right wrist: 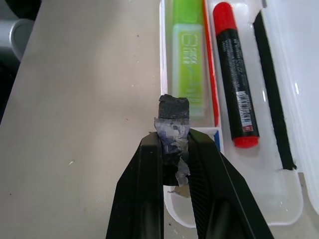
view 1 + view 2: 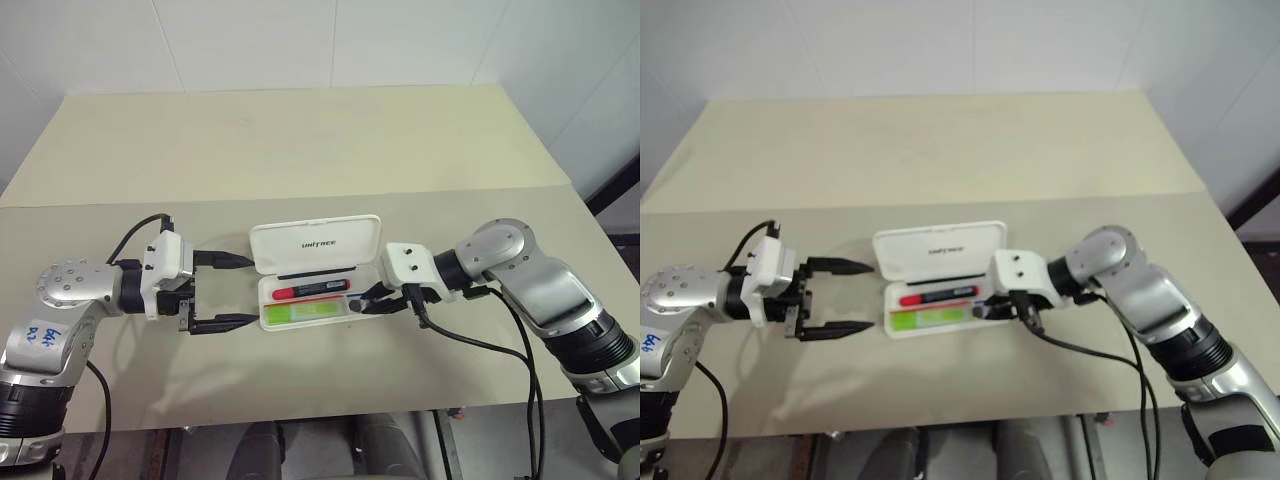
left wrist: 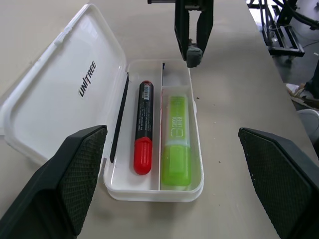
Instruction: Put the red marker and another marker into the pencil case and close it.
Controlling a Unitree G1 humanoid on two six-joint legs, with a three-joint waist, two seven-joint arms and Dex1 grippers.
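Pencil case (image 2: 320, 285) lies open on the table (image 2: 300, 150), red marker (image 3: 143, 127) and green highlighter (image 3: 176, 142) already stowed inside. Left gripper (image 2: 222, 292) is spread wide beside it; right gripper (image 1: 174, 149), pinched on a small grey object (image 1: 173, 119), is hovering over its end.

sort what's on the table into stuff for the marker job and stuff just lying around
For the job:
- red marker, lying in the case
- lime-green highlighter, in the compartment beside it
- pencil case, lid open
- left gripper, open by the case
- right gripper, shut on a small dark block

Lying about:
- black strip in the case, along the hinge side
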